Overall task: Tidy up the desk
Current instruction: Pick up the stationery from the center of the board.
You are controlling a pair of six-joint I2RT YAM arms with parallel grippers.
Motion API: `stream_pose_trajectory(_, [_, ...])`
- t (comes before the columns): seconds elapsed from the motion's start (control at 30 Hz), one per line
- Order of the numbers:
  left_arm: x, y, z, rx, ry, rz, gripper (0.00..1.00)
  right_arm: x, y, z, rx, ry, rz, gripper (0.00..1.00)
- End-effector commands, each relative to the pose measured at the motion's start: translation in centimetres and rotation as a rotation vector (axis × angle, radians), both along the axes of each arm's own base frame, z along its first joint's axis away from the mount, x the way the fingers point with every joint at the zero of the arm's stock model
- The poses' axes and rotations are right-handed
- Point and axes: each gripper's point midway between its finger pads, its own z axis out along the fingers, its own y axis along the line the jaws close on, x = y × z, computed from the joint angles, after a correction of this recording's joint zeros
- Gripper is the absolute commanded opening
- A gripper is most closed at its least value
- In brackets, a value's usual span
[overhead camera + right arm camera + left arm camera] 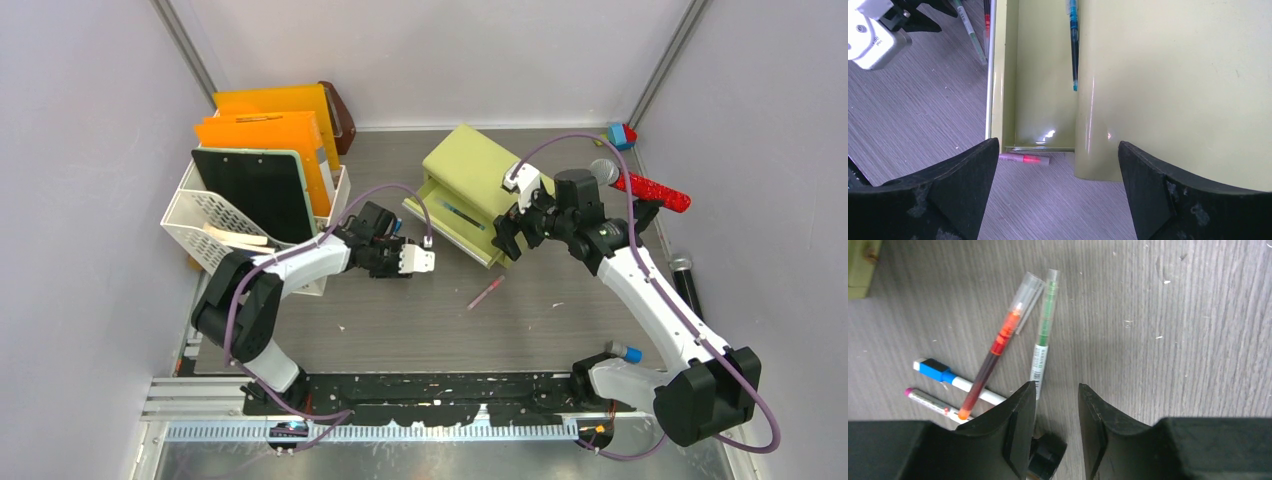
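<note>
Shows the desk [420,320] as a flat, dark grey-brown wood-grain top w/ fine straight grain and scattered white specks. Fills the cell floor from back wall to arm bases. Bounded at near edge by black perforated rail [430,385] and metal frame [370,430]; enclosed by plain pale grey walls w/ metal posts at rear corners.

Top view only: places white file rack [195,215] at rear left, holding orange folders [265,130] and black clipboard [250,190]. Sets yellow-green drawer cabinet [470,165] at rear centre, skewed. Locates pink pen [486,293] alone on bare desk in front of cabinet.

L wrist view only: reveals four pens on the desk, hidden from above by the wrist. Shows red pen [998,347] and green pen [1045,325] w/ clear caps nearly meeting at far end. Shows red pen lying across blue-capped marker [938,371], w/ pink-tipped pen [928,401] beside. Shows left gripper [1057,390] part-spread, narrow gap, black object between jaws, nothing pinched.

R wrist view: looks down into open drawer [1043,100], w/ blue pen [1074,45] along its inner edge. Puts pink pen just off the drawer's corner. Shows right gripper [1058,144] spread wide and empty above that corner.
</note>
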Motion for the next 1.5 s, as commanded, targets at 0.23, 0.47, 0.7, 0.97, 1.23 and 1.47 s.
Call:
stream_pose_trajectory(0.23, [2.2,-0.8,1.1,-0.031,-0.056,-0.004,0.4,0.5,0.2,0.4,0.021,-0.003,-0.002,0.95])
stream_pose_trajectory(0.47, [3.6,-0.3,0.1,-0.013,-0.037,0.0,0.39,0.5,0.0,0.3,0.024,0.006,-0.007,0.95])
stream_pose_trajectory(0.7, [3.7,0.2,-0.9,0.005,-0.016,-0.009,0.39,0.7,0.0,0.0,0.021,0.016,-0.009,0.95])
stream_pose_trajectory(0.97, [1.5,1.0,-2.3,0.068,0.114,-0.06,0.39,0.8,-0.1,-0.3,0.016,0.024,-0.016,0.95])
stream_pose_trajectory(1.23, [0.1,2.1,-3.7,0.144,0.225,-0.091,0.38,1.0,-0.1,-0.4,0.014,0.027,-0.019,0.95])
stream_pose_trajectory(1.47, [-2.1,3.5,-4.2,0.203,0.316,-0.11,0.37,1.1,-0.3,-0.7,0.007,0.033,-0.025,0.95])
